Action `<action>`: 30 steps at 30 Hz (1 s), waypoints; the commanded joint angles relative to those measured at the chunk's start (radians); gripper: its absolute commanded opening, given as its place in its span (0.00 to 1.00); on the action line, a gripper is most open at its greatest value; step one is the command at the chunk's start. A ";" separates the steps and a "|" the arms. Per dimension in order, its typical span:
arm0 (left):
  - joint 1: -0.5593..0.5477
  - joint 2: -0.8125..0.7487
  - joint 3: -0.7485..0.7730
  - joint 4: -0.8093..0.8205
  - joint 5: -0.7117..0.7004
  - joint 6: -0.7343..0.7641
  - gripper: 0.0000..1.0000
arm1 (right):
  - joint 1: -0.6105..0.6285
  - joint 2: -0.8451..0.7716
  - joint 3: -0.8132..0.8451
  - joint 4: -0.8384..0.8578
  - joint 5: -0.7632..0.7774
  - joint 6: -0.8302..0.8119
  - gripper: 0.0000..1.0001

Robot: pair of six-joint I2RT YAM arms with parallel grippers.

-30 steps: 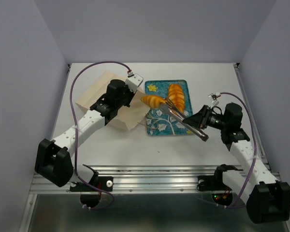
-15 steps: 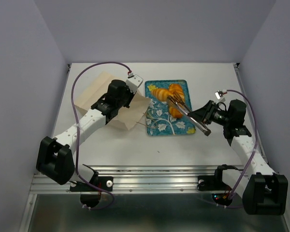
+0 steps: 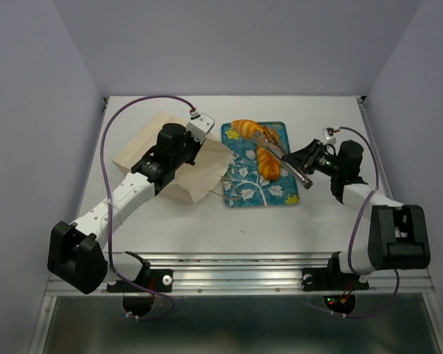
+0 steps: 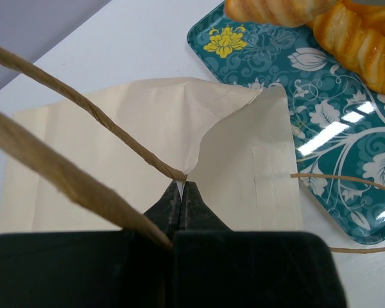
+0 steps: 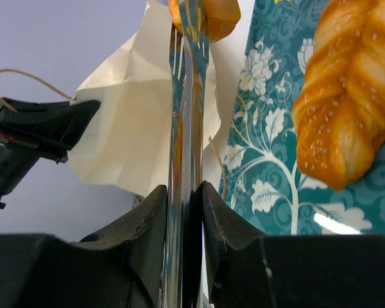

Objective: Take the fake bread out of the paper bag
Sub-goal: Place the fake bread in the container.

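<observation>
**A:** What does the camera above show?

**B:** The left gripper is closed on the mouth edge of the pale beige paper bag, which is held up open over the white table. The right gripper clamps long metal tongs. Their tips pinch one glossy golden-orange toy bread at the far edge of the teal floral tray. A long twisted golden loaf lies on the tray.

**A:** And the left wrist?

**B:** Its fingers are pressed fully together on the paper rim, beside a twine handle. The paper looks thin and creased. I think it is light and tears easily, so the rim is the right place to hold.

**A:** The right wrist?

**B:** The fingers stand only narrowly apart, tight on the tongs. The tips bite the end of the bread. It seems light, hard and slippery from the gloss. Taking it across the middle would be safer, I believe. I cannot find a third bread.
</observation>
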 commanded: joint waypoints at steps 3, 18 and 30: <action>0.004 -0.071 -0.018 0.025 0.012 0.000 0.00 | 0.038 0.161 0.091 0.329 0.031 0.176 0.01; 0.004 -0.092 -0.052 0.031 -0.005 -0.004 0.00 | 0.134 0.314 0.028 0.504 0.180 0.578 0.01; 0.004 -0.120 -0.058 0.033 -0.019 -0.001 0.00 | 0.162 0.379 0.020 0.526 0.221 0.648 0.01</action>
